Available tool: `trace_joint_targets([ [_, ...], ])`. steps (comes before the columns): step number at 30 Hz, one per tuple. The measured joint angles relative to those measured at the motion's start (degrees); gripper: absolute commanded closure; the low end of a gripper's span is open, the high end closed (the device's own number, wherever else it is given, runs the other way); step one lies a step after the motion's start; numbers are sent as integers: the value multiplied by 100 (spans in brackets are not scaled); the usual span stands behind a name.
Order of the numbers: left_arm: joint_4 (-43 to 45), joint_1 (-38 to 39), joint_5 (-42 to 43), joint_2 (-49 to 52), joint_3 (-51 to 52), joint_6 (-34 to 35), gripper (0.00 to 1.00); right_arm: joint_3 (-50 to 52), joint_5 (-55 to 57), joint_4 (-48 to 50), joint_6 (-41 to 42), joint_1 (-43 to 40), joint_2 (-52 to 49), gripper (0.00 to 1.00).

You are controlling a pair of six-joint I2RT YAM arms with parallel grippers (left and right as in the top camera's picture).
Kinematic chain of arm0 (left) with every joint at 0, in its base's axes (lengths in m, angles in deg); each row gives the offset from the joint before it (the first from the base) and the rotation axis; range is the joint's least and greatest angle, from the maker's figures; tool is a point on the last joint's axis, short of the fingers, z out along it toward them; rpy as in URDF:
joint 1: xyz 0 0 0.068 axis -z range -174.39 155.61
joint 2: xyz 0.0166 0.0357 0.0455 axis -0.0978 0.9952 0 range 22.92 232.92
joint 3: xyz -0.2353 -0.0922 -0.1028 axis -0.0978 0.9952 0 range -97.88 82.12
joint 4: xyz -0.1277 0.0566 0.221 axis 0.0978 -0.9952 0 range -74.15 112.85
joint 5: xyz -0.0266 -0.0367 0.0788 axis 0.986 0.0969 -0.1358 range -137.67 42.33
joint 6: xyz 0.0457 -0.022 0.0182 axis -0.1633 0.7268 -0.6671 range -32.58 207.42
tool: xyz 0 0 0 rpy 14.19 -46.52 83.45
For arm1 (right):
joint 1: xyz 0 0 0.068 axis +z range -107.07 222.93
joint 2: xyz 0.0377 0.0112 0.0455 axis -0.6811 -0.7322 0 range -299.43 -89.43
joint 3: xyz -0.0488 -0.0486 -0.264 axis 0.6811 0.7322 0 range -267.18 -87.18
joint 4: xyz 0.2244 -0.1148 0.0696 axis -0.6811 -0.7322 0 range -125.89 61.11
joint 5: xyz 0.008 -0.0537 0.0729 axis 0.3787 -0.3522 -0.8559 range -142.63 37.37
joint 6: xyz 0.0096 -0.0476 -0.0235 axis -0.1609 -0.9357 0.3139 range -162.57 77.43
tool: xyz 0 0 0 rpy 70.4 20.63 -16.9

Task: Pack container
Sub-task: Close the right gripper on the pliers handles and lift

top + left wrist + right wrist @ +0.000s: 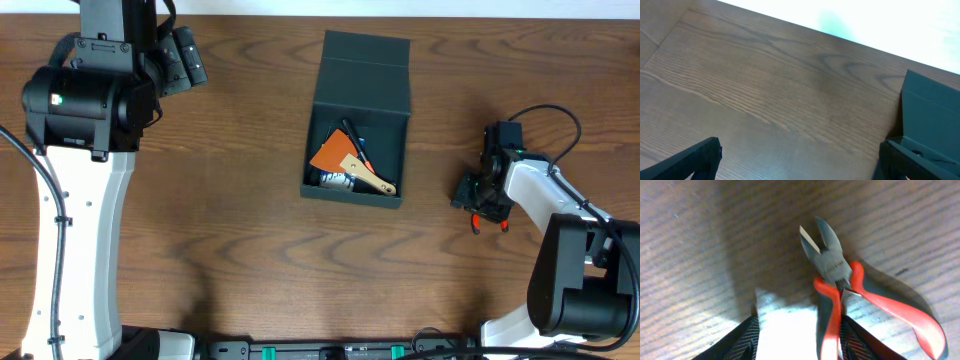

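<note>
The dark teal-black container [355, 196] stands open at the table's middle, its flap lid [363, 70] folded back. Inside lie an orange piece [333, 153], a wooden-handled tool [369, 176] and other small items. Red-handled cutting pliers [832, 265] lie on the table at the right, their handle tips showing under my right arm [489, 224]. My right gripper [800, 335] is open, low over the pliers [487, 197], with one red handle between its fingers, close to the right finger. My left gripper [800, 148] is open and empty, at the far left [185, 60]; the container's edge [930, 105] shows at its right.
The brown wooden table [230, 200] is bare around the container. Its far edge [300, 8] meets a white surface. The left arm's white body [80, 220] stands along the left side, the right arm's base [575, 290] at the front right.
</note>
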Motion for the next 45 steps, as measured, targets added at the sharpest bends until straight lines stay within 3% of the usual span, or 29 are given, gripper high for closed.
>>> trace_joint_targets([
  [7,0,0,0,0,0,0,1,-9,44,-111,-118,0,0,53],
  [10,0,0,0,0,0,0,2,-9,55,-142,-166,0,0,62],
  [16,0,0,0,0,0,0,1,-9,162,-212,-208,0,0,62],
  [23,0,0,0,0,0,0,1,-9,238,-251,-258,0,2,75],
  [31,0,0,0,0,0,0,1,-9,378,-304,-251,0,0,77],
  [36,0,0,0,0,0,0,1,-4,426,-341,-269,0,-4,92],
  [45,0,0,0,0,0,0,1,-4,457,-354,-254,2,-4,99],
])
